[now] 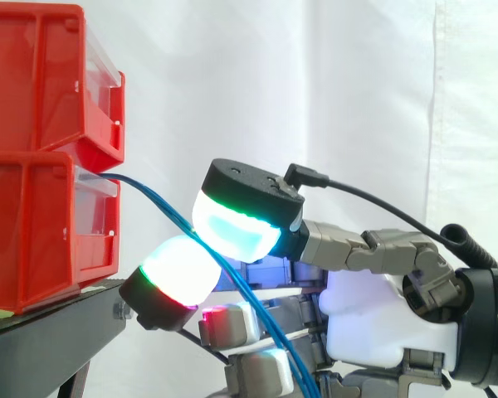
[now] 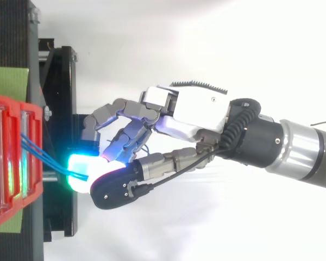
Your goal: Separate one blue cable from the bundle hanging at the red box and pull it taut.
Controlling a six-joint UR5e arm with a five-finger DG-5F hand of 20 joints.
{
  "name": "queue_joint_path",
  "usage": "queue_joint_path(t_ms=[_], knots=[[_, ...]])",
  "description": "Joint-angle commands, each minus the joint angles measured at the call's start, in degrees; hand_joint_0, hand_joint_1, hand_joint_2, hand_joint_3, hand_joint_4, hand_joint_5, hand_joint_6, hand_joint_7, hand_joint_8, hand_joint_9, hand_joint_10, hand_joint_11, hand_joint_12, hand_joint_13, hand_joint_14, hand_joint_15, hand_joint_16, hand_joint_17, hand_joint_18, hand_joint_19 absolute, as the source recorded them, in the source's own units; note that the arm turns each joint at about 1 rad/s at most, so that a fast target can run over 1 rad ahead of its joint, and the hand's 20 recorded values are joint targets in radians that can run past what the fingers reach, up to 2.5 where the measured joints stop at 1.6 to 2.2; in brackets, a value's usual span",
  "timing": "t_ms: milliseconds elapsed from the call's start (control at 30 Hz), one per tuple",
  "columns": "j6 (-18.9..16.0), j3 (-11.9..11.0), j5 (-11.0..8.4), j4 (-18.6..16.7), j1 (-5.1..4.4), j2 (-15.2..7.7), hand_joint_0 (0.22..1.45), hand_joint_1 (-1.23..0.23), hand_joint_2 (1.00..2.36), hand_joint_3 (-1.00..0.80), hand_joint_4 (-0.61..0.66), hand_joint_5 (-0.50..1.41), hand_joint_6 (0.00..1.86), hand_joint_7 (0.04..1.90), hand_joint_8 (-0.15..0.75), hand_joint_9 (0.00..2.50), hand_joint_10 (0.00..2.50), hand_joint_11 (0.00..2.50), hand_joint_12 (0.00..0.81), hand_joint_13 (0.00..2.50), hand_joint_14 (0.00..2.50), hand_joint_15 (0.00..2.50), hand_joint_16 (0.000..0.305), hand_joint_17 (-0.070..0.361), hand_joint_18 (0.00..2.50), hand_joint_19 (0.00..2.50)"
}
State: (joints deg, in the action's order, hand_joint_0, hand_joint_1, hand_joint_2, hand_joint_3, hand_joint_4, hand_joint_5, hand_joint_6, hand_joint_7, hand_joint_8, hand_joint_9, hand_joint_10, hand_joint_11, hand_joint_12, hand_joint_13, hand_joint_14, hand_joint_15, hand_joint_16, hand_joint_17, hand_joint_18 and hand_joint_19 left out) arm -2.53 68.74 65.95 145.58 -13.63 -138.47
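At the left, the red box (image 1: 29, 236) sits on the black stand (image 1: 58, 327) with an upper bin (image 1: 33, 75) stacked on it. The blue cables (image 1: 267, 322) come out over the red box's front lip and slope down to the right. In the top view we count about three thin strands leaving the box close together.

We judge them light, limp and smooth-jacketed. They will bend wherever they are pressed, slide through a loose pinch, and tend to come along together unless one is teased apart. The best hold looks to be just right of the lip, where the strands fan slightly and one can be singled out.

Next comes the robot hand (image 1: 365, 323). It is closed in a narrow pinch, two glowing pads (image 1: 236, 228) meeting one above the other with the strands running between them, just beside the stand's front edge. We cannot tell whether the pinch holds one cable or several. Below the pinch the strands hang on down past the palm, close against the other fingers, so they could snag there.

The lip where the strands bend is the edge to mind, since a hard tug could chafe them or shift the box. The stand's edge sits tight beside the lower pad. To the right, before the white curtain (image 1: 382, 99), the space is open, so we judge a pull away from the box to be unobstructed.
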Motion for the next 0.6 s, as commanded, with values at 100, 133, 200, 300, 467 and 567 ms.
queue_joint_path(t_ms=[100, 133, 200, 300, 467, 567], knots=[[-0.37, -0.01, 1.02, 2.6, 0.44, 1.37, 0.66, -0.66, 1.02, -0.33, 0.04, -0.24, 0.93, 0.88, 0.274, 1.06, 0.02, 1.23, 0.304, 1.32, 0.02, 1.14, 0.048, 0.107, 0.76, 0.58], [-0.37, -0.01, 1.02, 3.04, 0.44, 1.63, 0.67, -0.66, 1.01, -0.34, 0.05, -0.24, 0.93, 0.89, 0.273, 1.06, 0.02, 1.23, 0.302, 1.33, 0.02, 1.16, 0.048, 0.107, 0.76, 0.59], [-0.37, -0.01, 1.11, 4.45, 0.44, 2.16, 0.67, -0.65, 1.01, -0.35, 0.05, -0.24, 0.93, 0.88, 0.274, 1.05, 0.02, 1.24, 0.299, 1.36, 0.02, 1.21, 0.048, 0.107, 0.76, 0.59], [-0.37, -0.01, 1.11, 5.59, 0.53, 2.68, 0.67, -0.65, 1.01, -0.37, 0.06, -0.24, 0.93, 0.88, 0.27, 1.05, 0.02, 1.23, 0.292, 1.41, 0.02, 1.29, 0.048, 0.107, 0.76, 0.59], [-0.37, -0.01, 1.02, 6.03, 0.62, 2.77, 0.66, -0.62, 1.01, -0.45, 0.09, -0.24, 0.93, 0.85, 0.272, 1.04, 0.02, 1.22, 0.283, 1.45, 0.02, 1.35, 0.048, 0.109, 0.77, 0.59], [-0.19, -0.01, 1.11, 6.03, 0.62, 2.77, 0.65, -0.6, 1.0, -0.5, 0.1, -0.24, 0.93, 0.84, 0.274, 1.03, 0.02, 1.23, 0.281, 1.46, 0.01, 1.36, 0.048, 0.109, 0.77, 0.6]])
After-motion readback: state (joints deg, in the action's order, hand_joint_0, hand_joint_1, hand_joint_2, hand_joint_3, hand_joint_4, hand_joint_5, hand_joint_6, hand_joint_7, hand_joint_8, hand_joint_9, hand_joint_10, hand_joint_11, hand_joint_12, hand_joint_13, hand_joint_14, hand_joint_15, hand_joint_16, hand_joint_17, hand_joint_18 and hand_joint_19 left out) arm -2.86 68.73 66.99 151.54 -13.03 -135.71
